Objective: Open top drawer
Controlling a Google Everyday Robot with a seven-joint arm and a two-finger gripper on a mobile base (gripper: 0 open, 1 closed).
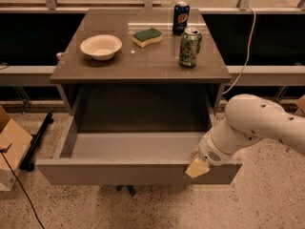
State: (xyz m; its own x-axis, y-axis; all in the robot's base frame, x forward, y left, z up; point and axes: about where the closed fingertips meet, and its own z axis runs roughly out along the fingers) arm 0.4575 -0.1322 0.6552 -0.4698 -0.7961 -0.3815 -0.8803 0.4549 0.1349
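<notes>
The grey-brown square-topped desk (143, 61) has its wide, pale-lined top drawer (119, 171) standing far out under the desk's top, and at the desk's front right the white arm's (252, 118) yellowish gripper (197, 168) meets the drawer front's upper edge, its grip impossible to tell.

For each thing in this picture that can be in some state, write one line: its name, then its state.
top drawer: open, pulled far out from under the table.
gripper: at the right end of the drawer's front, against its upper edge.
bowl: upright, looks empty.
sponge: lying flat, green side up.
blue can: standing upright.
green can: standing upright.
</notes>
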